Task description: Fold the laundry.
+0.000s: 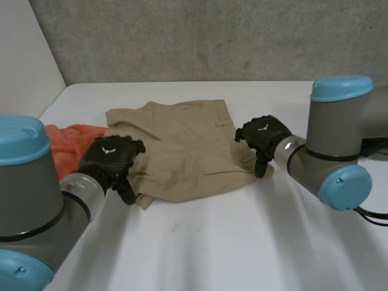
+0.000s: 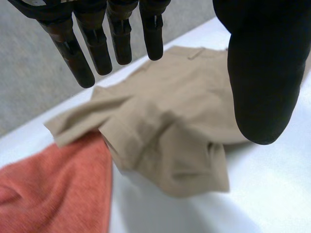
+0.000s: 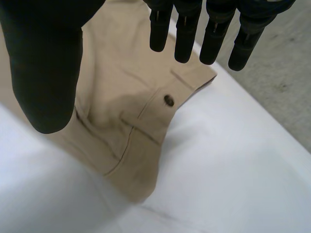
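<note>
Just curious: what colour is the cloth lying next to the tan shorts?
The cloth is orange-red, clearest in the left wrist view.

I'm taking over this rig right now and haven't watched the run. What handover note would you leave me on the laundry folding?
Hands: the left robot hand is open and holds nothing, at the near left corner of the beige cotton shorts. The right robot hand is open and holds nothing, at the shorts' right edge.
Things: the shorts lie spread on the white table, rumpled at the near left corner. A crumpled orange knit cloth touches their left edge.
Done: no finished fold visible.
Left: fold the shorts, then the orange cloth.
</note>
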Controlling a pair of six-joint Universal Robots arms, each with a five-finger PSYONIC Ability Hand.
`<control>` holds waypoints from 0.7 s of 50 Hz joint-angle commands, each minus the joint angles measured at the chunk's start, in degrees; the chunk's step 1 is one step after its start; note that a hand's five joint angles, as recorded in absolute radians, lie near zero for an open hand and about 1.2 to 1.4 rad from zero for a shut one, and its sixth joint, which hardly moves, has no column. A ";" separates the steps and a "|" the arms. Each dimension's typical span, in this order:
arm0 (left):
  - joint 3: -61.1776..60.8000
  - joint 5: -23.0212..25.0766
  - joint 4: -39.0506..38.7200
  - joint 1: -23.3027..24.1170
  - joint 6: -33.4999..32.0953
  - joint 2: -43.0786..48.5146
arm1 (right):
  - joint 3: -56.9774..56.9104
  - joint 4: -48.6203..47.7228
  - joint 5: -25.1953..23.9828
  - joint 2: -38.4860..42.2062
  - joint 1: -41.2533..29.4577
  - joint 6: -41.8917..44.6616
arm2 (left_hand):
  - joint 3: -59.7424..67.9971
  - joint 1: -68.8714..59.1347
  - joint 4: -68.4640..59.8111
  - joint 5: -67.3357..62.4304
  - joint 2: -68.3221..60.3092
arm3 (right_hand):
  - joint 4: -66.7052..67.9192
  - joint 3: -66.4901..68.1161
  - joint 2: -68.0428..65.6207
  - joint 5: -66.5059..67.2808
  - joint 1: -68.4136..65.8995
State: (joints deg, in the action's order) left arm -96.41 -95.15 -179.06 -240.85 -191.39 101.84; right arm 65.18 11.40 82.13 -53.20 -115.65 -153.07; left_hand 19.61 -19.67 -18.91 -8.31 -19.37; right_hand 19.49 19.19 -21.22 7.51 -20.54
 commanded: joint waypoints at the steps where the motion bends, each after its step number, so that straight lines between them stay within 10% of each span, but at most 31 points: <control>1: 1.31 2.33 -0.50 -2.42 -1.44 -0.94 | 4.60 -0.85 -0.48 -7.53 2.09 -4.42 | 1.03 -0.97 -1.72 -2.33 -1.26 | -0.66 -0.36 2.39 1.32 1.71; 14: 1.13 16.49 -0.59 -12.28 -1.62 5.82 | 16.20 -0.94 -1.09 -13.69 5.87 -4.60 | 11.63 -11.57 -12.33 -12.93 -11.87 | 9.94 10.24 -8.21 11.92 -8.89; 28: 6.75 17.46 -3.75 -13.60 -1.71 17.42 | 19.20 -15.96 -7.77 -4.65 5.26 -5.22 | 11.63 -11.57 -12.33 -12.93 -11.87 | 16.66 16.95 -14.93 18.64 -15.60; 35: 10.18 17.63 -3.66 -12.72 -1.80 21.03 | 12.01 -17.55 -7.42 3.70 5.26 -4.61 | 36.15 -36.09 -36.85 -37.45 -36.39 | 21.19 21.49 -19.46 23.17 -20.14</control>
State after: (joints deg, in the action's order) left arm -88.40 -77.59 -182.75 -254.13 -193.14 120.57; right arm 82.99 -5.27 74.22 -55.88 -110.36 -158.09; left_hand 38.44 -40.02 -38.65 -28.45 -38.49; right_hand 32.69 32.85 -32.61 23.00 -32.53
